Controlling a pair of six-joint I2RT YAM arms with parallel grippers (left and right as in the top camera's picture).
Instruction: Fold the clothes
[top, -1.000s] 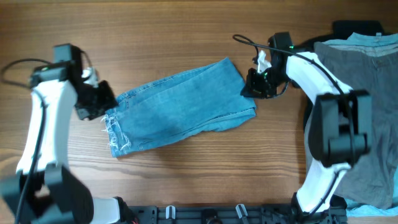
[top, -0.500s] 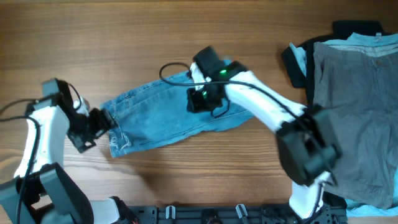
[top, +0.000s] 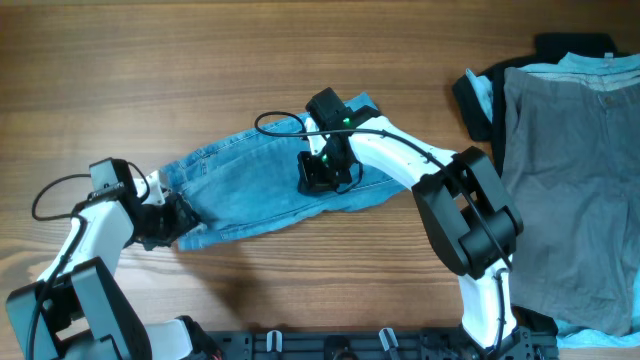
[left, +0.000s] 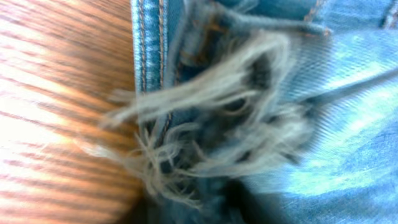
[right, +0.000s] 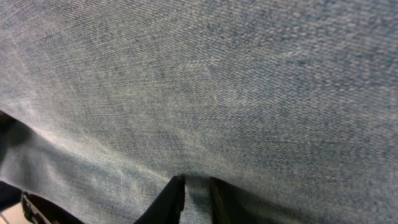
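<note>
The light-blue jeans (top: 250, 185) lie folded in a slanted band across the middle of the table. My left gripper (top: 170, 222) is at their lower-left end, right on the frayed hem. The left wrist view shows the frayed hem (left: 211, 112) very close and blurred. The gripper's jaws (left: 199, 208) are only a dark blur under the hem, but they are partly open; whether they are moving is unclear. My right gripper (top: 322, 175) presses down on the middle of the jeans. In the right wrist view its fingers (right: 198, 199) are slightly open against the denim (right: 217, 74).
A pair of grey trousers (top: 570, 180) lies spread at the right edge, over a black garment (top: 560, 45) and a pale blue one (top: 590, 62). A black rail (top: 350, 345) runs along the table's front edge. Bare wood surrounds the jeans.
The right arm swung left from the jeans' right end onto their middle. The left gripper moved down and right onto the frayed hem. The jeans shifted slightly.
</note>
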